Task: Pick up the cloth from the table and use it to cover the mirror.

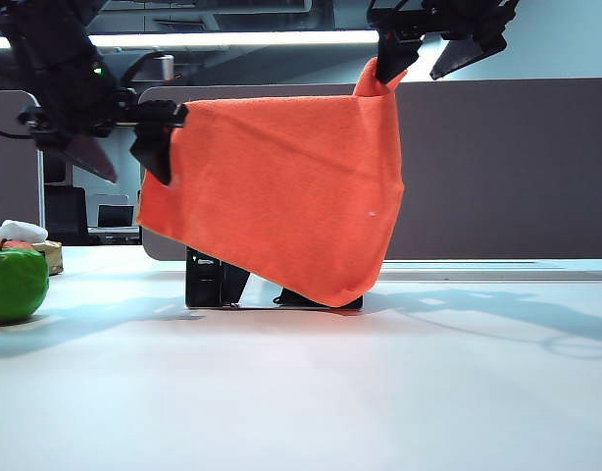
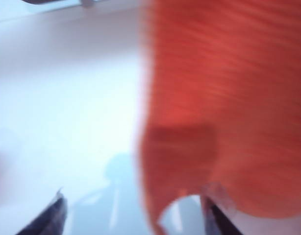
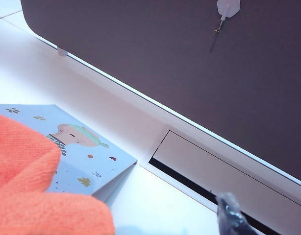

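The orange cloth (image 1: 276,191) hangs draped over the mirror, hiding its face; only the mirror's dark base (image 1: 215,283) shows under it on the white table (image 1: 301,392). My left gripper (image 1: 120,152) stands open at the cloth's upper left corner. In the left wrist view the blurred cloth (image 2: 219,107) hangs against one finger of the open left gripper (image 2: 136,220). My right gripper (image 1: 426,57) is open above the upper right corner, where a cloth peak touches one finger. The right wrist view shows the cloth (image 3: 37,196), one fingertip (image 3: 231,215) and a blue printed panel (image 3: 87,156) beneath the cloth.
A green apple (image 1: 15,285) with a small white rag (image 1: 17,232) behind it sits at the table's left edge. The grey partition panel (image 1: 497,167) stands along the back, close behind the mirror. A white pin (image 3: 226,7) is stuck in the partition.
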